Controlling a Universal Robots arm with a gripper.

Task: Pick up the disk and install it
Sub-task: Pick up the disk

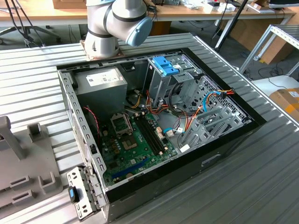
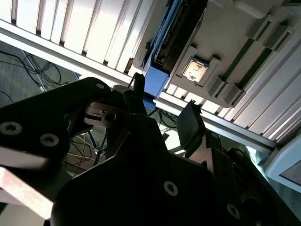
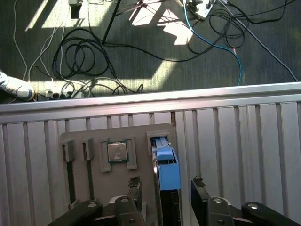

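One disk (image 3: 168, 167): a flat black rectangular hard drive in bright blue plastic carrier rails. It stands on edge in a slot of the flat grey plastic fixture plate (image 3: 141, 134), blue end tab toward the table rim.

- **Place on the plate:** the slot along the plate's outer side. The square metal processor chip (image 3: 116, 151) sits in a recess just beside it, toward the plate's middle. A pair of narrow slots (image 3: 69, 169) lies beyond the chip.
- **One black two-finger gripper (image 3: 166, 183):** poised directly over the disk in both wrist views. Its fingers (image 3: 135, 186) are spread apart, one to each broad face, with a gap on both sides. No contact is seen and nothing is held.
- **Axis:** the disk's thin top edge runs along the slot, square to the plate's edge nearest the table rim. As judged, it lies crosswise to the line between the fingers, so the pads face the broad faces.
- **Room:** the chip-side finger hangs over bare plate between recess and slot, which is close quarters. The other finger hangs past the plate's side over the ribbed metal table (image 3: 244, 141), which is free.
- **Edges:** the plate sits near the table rim, with dark carpet and loose cables (image 3: 80, 61) beyond.
- **Also listed, exterior view:** one open black computer case (image 1: 224, 154) holding a tall grey metal drive cage (image 1: 161, 88). In that view it stands just right of the plate.
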